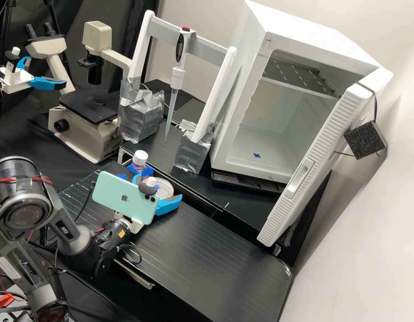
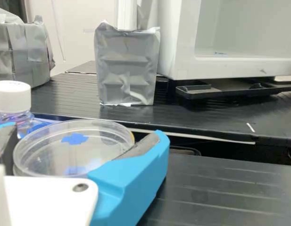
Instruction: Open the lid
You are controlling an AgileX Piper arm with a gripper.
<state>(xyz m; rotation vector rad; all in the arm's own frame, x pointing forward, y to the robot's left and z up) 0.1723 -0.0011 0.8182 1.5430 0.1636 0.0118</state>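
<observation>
Clear, round plastic lid (image 2: 98, 151), marked in blue: lies flat on its shallow, clear dish (image 1: 170, 195), between the gripper's fingers on the black, ridged bench (image 1: 202, 250). Judged unopened. The flat seat presumably keeps the dish steady for the lift.

Clock directions read from the dish, high view, left to right:
- Nine o'clock: mint-green phone (image 1: 125, 197), carried flat-side across the wrist.
- Eleven o'clock: small clear bottle with white screw cap (image 1: 140, 158), upright in a blue holder (image 1: 147, 171), likely so it cannot tip. It stands near the dish, so a wide sideways swing could catch it.
- Centre: white gripper with bright blue fingers (image 1: 158, 186), spread wide astride the dish, probably to take the lid by its edge and spare the top. Pad contact with the rim: cannot tell.
- Twelve o'clock: white pipette with red button (image 1: 177, 78), hung tip down, well apart.
- One o'clock: silver-taped block (image 1: 193, 150) at a post's foot, presumably for stability.
- Two o'clock: white, box-shaped cabinet (image 1: 242, 147), door wide open.

Next, judged: light pinch high on the rim, then straight up. Too low a hold may raise lid and dish together.
</observation>
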